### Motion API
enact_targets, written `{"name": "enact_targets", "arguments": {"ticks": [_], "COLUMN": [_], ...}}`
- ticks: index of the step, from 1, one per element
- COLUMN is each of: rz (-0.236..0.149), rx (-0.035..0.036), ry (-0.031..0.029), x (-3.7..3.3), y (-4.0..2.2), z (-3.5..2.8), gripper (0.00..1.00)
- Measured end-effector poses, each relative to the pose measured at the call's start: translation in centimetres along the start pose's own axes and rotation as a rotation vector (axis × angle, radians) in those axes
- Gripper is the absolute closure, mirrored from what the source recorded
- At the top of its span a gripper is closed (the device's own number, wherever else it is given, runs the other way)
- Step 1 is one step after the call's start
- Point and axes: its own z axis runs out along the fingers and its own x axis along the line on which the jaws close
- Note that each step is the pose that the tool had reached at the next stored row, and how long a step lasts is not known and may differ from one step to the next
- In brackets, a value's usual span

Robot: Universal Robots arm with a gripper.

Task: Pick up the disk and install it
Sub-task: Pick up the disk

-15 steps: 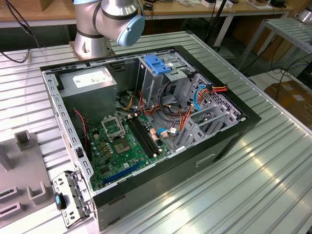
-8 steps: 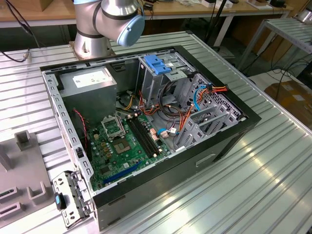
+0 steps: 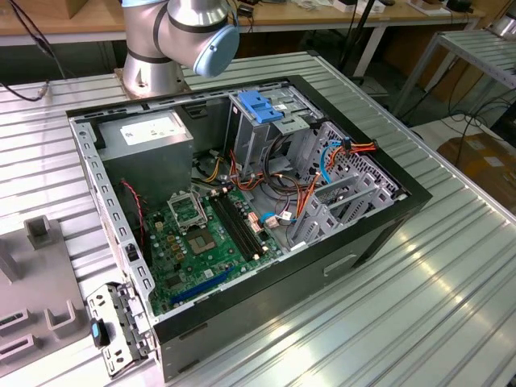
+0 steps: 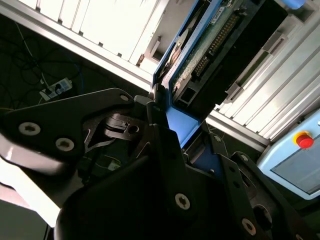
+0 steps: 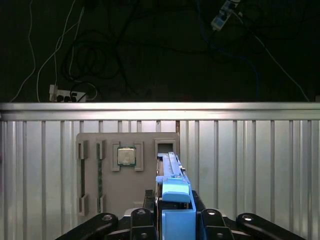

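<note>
- Disk [image 5: 176,195], blue-edged, clamped edge-on between the end effector [image 5: 175,225] fingers, held over the ribbed counter [image 5: 250,160]; green circuit board [image 4: 200,50] facing the second wrist view.
- Just beyond, grey fixture plate [image 5: 145,180] with processor chip [image 5: 126,156] seated in a pocket.
- Farthest, power strip [image 5: 65,94] and cables on dark floor.

The gripper [image 5: 175,222] is matt black, with small glossy metal screw heads [image 4: 181,201]. The disk [image 5: 174,192] clamped in it has smooth blue plastic edging with a slight sheen, and the second wrist view shows its dull green circuit-board face. Beyond the gripper, the table [image 5: 260,160] is ribbed bare metal, bright and reflective. Ahead of the gripper lies a matt grey, plastic-looking fixture [image 5: 145,185] holding a chip [image 5: 126,156] with a satin metal lid.
</note>
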Motion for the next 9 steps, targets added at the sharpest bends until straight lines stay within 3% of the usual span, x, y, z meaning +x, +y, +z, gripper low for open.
{"name": "enact_targets", "arguments": {"ticks": [9], "rz": [0.0], "rx": [0.0001], "ry": [0.0], "x": [0.01], "y": [0.0], "z": [-0.91], "gripper": [0.63]}}
